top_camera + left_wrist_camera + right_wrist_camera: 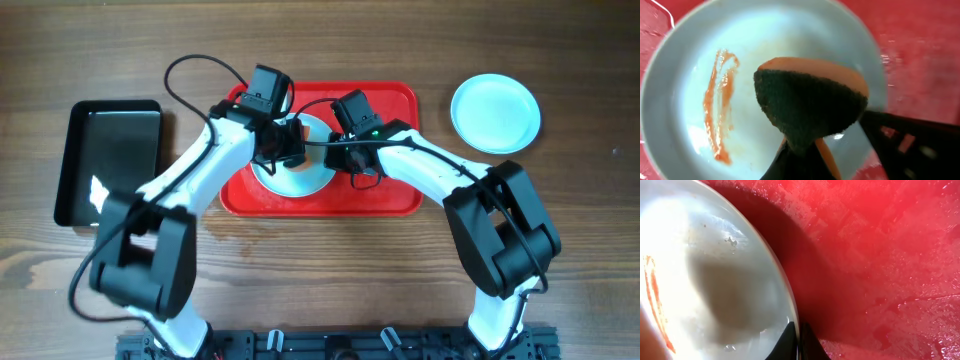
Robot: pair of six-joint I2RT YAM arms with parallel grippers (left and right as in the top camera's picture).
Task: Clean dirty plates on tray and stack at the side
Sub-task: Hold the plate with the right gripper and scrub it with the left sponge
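On the red tray (390, 110) lies a dirty plate (300, 181), pale mint-blue with an orange-brown sauce streak (717, 112) on its left side. My left gripper (292, 150) hovers over the plate, shut on an orange sponge (810, 100) whose dark green scrub side faces the camera. My right gripper (799, 341) is shut on the plate's right rim (785, 290), one finger inside the plate and one outside over the tray (880, 255). A clean plate (495, 112) rests on the table at the right, off the tray.
A glossy black rectangular tray (108, 160) sits at the left of the wooden table. Both arms reach over the red tray's middle. The tray's surface looks wet.
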